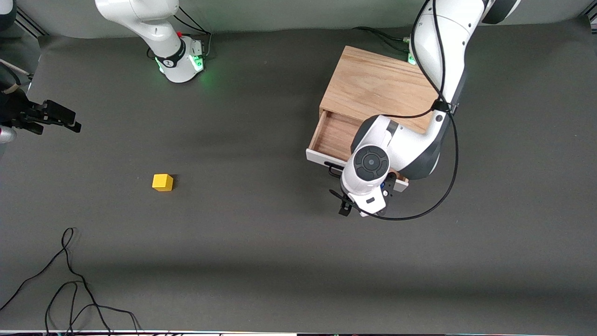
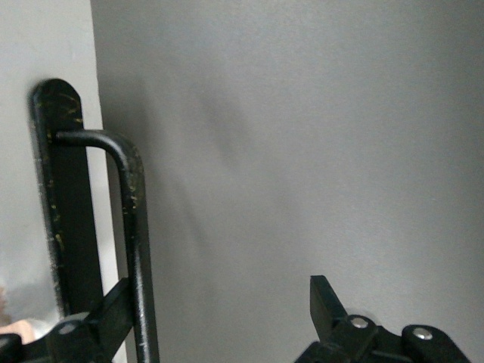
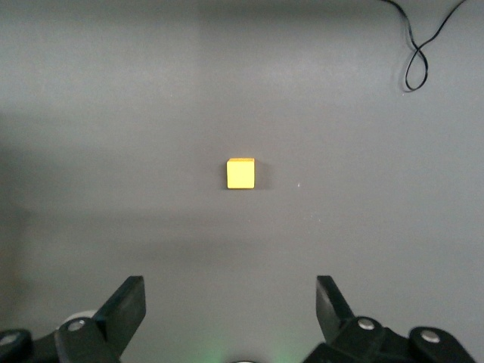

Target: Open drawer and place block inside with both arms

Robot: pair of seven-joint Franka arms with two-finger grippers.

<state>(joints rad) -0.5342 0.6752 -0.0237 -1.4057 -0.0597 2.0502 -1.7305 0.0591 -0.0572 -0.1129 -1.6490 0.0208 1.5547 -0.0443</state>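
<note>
1. Drawer [image 1: 332,135] pulled partway out of the oak box [image 1: 378,88], at the left arm's end of the table; pale wood floor showing, nothing seen inside on the part not hidden by the arm.
2. Left gripper [image 1: 361,205] down at the drawer's white front, right by the handle [image 2: 134,242]. Fingers apart in the left wrist view — one finger [image 2: 106,314] touching or just beside the bar, the other [image 2: 327,302] well clear of it. Nothing clamped, so judged either hooked for a pull or just let go; cannot tell which.
3. Block [image 1: 163,182] on the bare mat, well apart from the drawer, toward the right arm's end and nearer the front camera than the box. Resting flat, untouched.
4. Right gripper [image 1: 58,119] up in the air over the mat at the right arm's end, fingers spread wide and empty. Block [image 3: 241,174] centred ahead between them in the right wrist view — apparently lined up for a straight descent and grasp.
5. Judged stage: opening largely done, pick-up not yet begun. Probably wide enough already for so small a cube.
6. Risk: left arm over the open tray could crowd the drop.
</note>
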